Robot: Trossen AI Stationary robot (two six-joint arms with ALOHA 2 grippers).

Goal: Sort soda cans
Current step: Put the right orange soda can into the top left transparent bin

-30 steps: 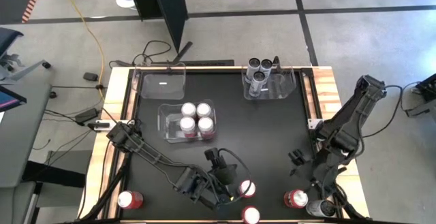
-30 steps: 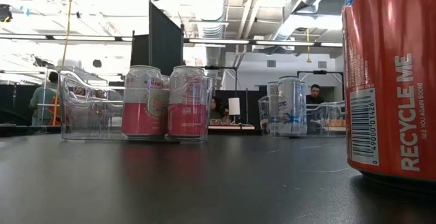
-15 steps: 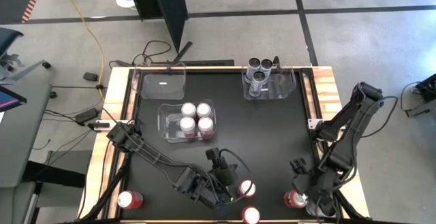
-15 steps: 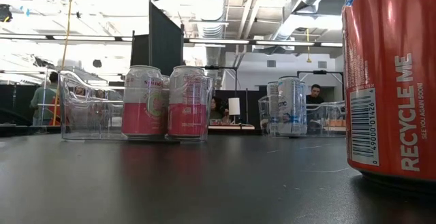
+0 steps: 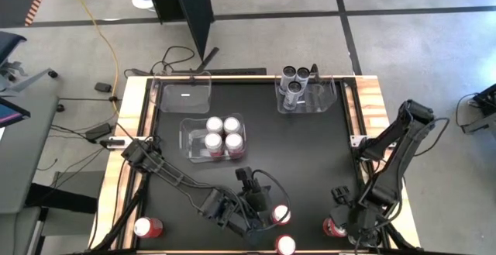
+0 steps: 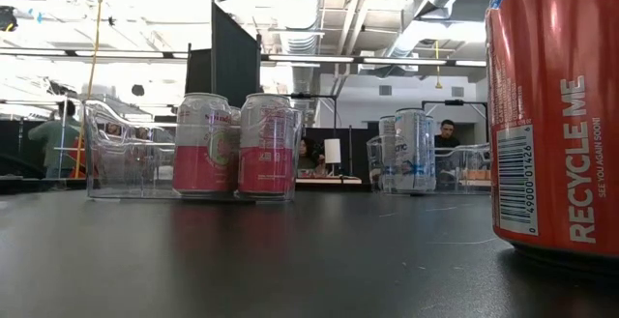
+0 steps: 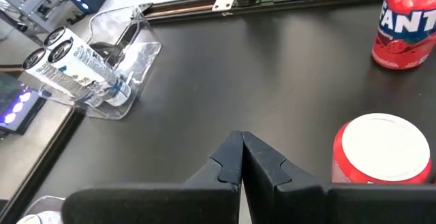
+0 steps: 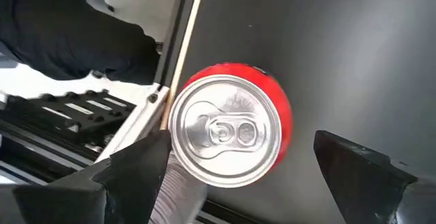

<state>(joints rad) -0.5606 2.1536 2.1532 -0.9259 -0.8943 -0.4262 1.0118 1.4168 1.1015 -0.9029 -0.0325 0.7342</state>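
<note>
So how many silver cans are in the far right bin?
3 silver cans, all in the clear bin: two side by side at its far edge, one just in front. The dark shape beside them may hide another.

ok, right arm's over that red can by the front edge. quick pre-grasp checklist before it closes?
1. Right pincer open: ok, fingers stand wide.
2. Red can between the fingers: ok, one finger on each side in the wrist view.
3. Can upright: ok, lid faces the camera.
4. Fingers low enough on the can wall: cannot tell.
5. Left pincer out of the way: ok, shut, over by another red can mid-front.
6. Empty bin free for red cans: ok, nothing in it.
</note>
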